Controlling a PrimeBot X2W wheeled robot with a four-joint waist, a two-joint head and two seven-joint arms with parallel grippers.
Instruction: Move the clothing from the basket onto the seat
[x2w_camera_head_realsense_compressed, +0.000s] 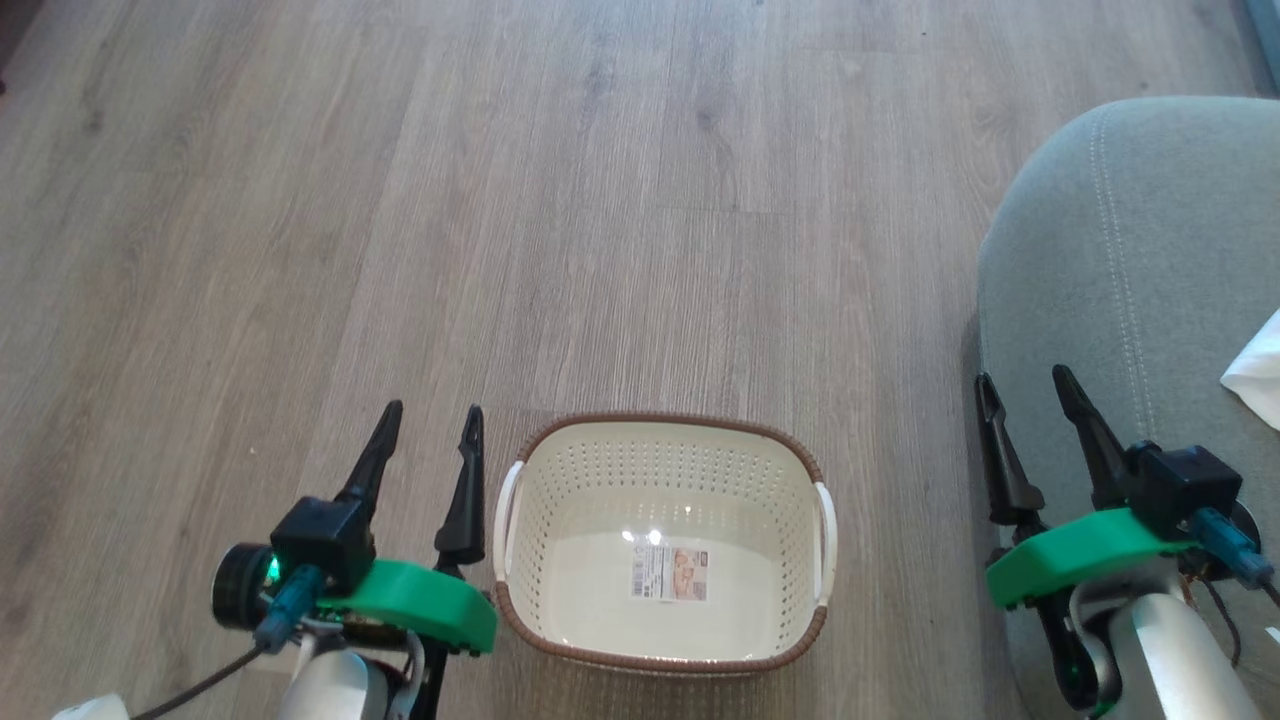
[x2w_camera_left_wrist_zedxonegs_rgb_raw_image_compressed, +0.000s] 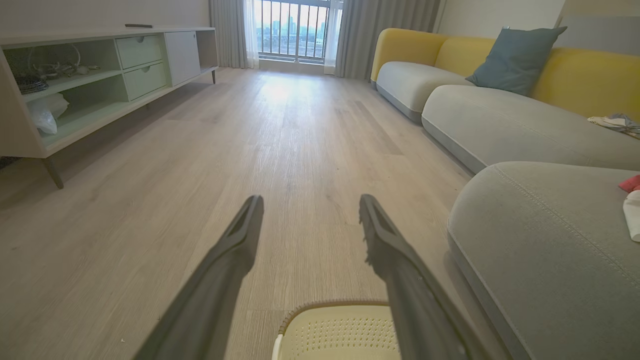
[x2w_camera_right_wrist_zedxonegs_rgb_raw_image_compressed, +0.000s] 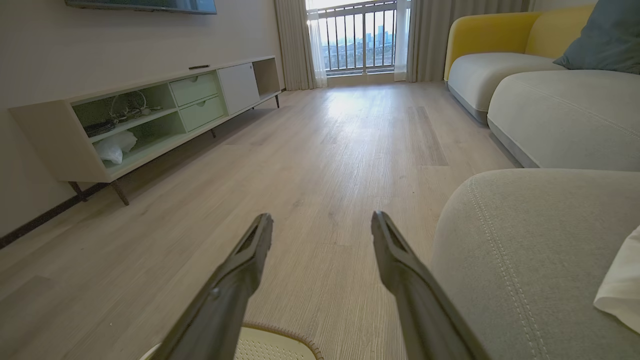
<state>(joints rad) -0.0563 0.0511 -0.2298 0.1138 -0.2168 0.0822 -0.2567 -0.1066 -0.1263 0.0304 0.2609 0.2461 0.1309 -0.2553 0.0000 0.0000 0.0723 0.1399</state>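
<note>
Cream plastic basket (x2w_camera_head_realsense_compressed: 650, 470) stands on the wood floor (x2w_camera_head_realsense_compressed: 500, 200), its label sticker (x2w_camera_head_realsense_compressed: 668, 572) bare. The left pincer (x2w_camera_head_realsense_compressed: 432, 410) just beside it and the right pincer (x2w_camera_head_realsense_compressed: 1023, 376) at the edge of the seat (x2w_camera_head_realsense_compressed: 1100, 250) both gape, holding nothing. The clothing (x2w_camera_head_realsense_compressed: 1255, 372) lies on the seat.

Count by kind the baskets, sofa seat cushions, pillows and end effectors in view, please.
Cream perforated plastic basket, brown rim: 1
Grey-green fabric sofa seat cushions: 3
Blue-grey square fabric pillow: 1
Dark two-fingered end effectors, left and right: 2
Total: 7
</note>
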